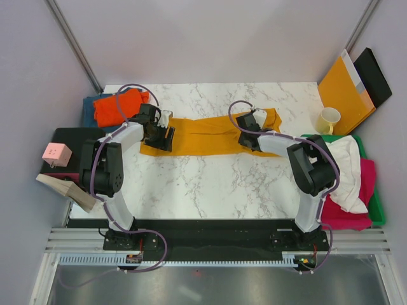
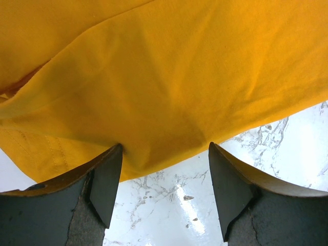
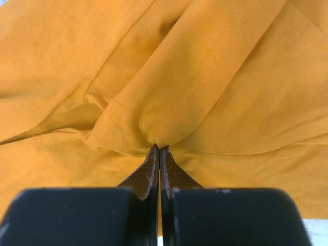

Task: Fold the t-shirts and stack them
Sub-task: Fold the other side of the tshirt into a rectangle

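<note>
The mustard-yellow t-shirt lies as a long folded band across the back of the marble table. My left gripper is open at its left end; in the left wrist view the jaws stand wide apart at the shirt's near edge, empty. My right gripper is shut on a hemmed fold of the shirt near its right end, the tips pinching cloth. An orange t-shirt lies on a teal-blue one at the back left. White and magenta t-shirts lie at the right.
A green bin holds the white and magenta shirts. A yellow mug, an orange-brown envelope and a black folder stand at the back right. A black box with a pink cube sits at the left.
</note>
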Controlling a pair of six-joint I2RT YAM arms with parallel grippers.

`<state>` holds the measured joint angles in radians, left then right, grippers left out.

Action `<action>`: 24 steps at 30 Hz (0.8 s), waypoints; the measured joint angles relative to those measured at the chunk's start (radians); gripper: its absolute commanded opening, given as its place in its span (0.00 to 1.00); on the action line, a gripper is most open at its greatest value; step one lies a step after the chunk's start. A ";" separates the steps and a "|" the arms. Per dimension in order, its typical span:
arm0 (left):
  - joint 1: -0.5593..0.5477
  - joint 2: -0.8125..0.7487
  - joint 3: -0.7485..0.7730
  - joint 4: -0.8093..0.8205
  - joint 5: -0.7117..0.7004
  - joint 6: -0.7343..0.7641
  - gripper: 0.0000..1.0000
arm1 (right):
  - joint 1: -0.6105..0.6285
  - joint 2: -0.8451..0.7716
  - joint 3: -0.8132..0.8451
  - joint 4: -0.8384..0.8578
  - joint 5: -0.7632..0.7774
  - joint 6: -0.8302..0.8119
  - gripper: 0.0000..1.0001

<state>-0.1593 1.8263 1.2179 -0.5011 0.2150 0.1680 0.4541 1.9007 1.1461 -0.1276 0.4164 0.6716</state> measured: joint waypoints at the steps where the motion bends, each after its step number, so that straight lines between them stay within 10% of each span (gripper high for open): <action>1: 0.000 0.000 0.000 0.000 0.000 0.000 0.75 | 0.000 0.000 0.003 0.000 0.000 -0.003 0.00; 24: 0.000 0.004 0.000 0.000 0.001 0.000 0.74 | 0.000 0.263 0.444 -0.047 -0.013 -0.103 0.00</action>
<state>-0.1593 1.8305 1.2179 -0.5011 0.2157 0.1677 0.4541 2.1639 1.5906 -0.1745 0.4034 0.5682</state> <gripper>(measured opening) 0.746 0.010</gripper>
